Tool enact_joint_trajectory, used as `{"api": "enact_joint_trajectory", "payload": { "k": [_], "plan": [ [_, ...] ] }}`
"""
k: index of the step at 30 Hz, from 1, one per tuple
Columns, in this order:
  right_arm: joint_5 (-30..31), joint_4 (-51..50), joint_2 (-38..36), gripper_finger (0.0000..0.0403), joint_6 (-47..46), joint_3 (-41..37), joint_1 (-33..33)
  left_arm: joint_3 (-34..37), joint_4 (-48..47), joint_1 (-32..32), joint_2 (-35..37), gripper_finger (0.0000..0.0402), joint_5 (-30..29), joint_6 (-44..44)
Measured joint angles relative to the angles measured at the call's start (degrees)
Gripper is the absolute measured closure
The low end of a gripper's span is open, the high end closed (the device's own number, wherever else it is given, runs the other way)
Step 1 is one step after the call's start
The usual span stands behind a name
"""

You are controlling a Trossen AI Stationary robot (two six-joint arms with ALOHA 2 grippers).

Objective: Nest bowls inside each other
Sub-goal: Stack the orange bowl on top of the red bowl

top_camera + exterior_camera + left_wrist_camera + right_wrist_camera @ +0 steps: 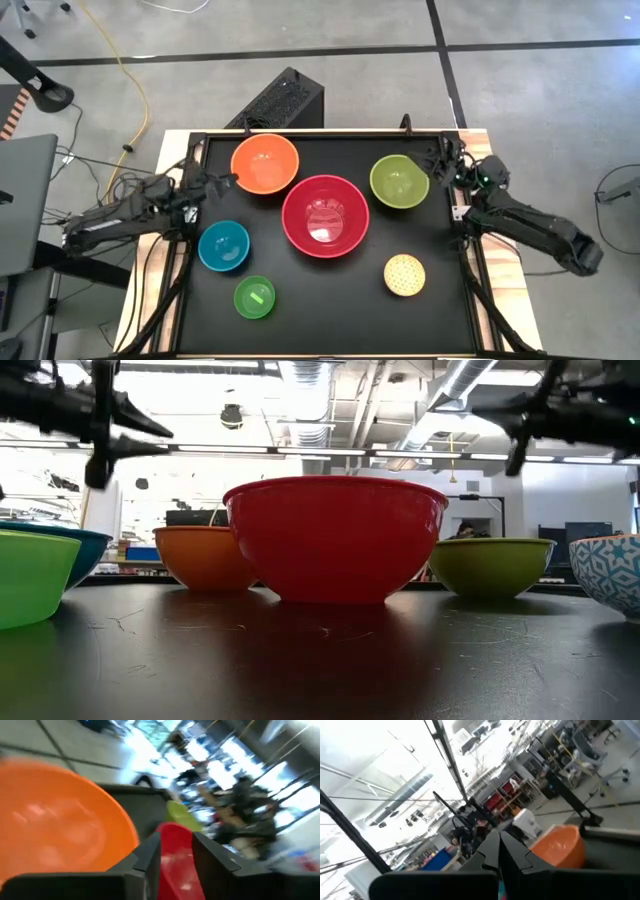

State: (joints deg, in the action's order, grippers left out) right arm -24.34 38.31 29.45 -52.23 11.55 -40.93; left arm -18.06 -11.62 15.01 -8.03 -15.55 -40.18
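Observation:
Six bowls stand open side up on the black table, each apart from the others. The red bowl (325, 214) is in the middle, with the orange bowl (265, 163) far left of it and the olive-green bowl (399, 181) far right. The blue bowl (223, 245) and the bright green bowl (254, 296) are near left, and the speckled yellow bowl (404, 275) is near right. My left gripper (228, 181) hovers nearly shut just left of the orange bowl, above table level. My right gripper (437, 160) hovers shut by the far right corner, beside the olive-green bowl. Neither holds anything.
A raised frame (190, 150) runs around the table's edges. A black box (280, 100) stands on the floor behind the far edge. Bare table lies along the near edge between the bright green and speckled yellow bowls.

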Motion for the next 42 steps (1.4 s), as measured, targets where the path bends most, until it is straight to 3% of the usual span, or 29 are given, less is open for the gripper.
{"api": "enact_joint_trajectory", "payload": {
  "k": [7,16,23,29,36,42],
  "plan": [
    [6.77,-12.24,19.04,0.0378,13.22,17.96,9.15,-15.02,-16.82,5.4,-17.85,0.0367,-14.13,9.63],
    [6.87,-22.75,48.92,0.0337,24.7,45.69,15.21,-21.56,-22.06,11.15,-32.81,0.0355,-12.97,16.06],
    [3.7,-36.22,70.18,0.0247,27.11,68.07,14.59,-24.7,-24.03,13.93,-33.29,0.0296,-10.57,17.24],
    [4.7,-56.04,85.24,0.0164,30.06,88.55,13.22,-24.73,-25.12,15.21,-32.83,0.0254,-3.75,15.68],
    [10.93,-74.94,99.68,0.0152,31.82,107.17,13.61,-24.73,-25.31,15.23,-32.86,0.0241,-1.57,14.15],
    [14.08,-78.4,104.44,0.0158,32.62,113.1,14.84,-24.73,-25.98,15.21,-32.86,0.0241,-1.2,12.9]
  ]
}}
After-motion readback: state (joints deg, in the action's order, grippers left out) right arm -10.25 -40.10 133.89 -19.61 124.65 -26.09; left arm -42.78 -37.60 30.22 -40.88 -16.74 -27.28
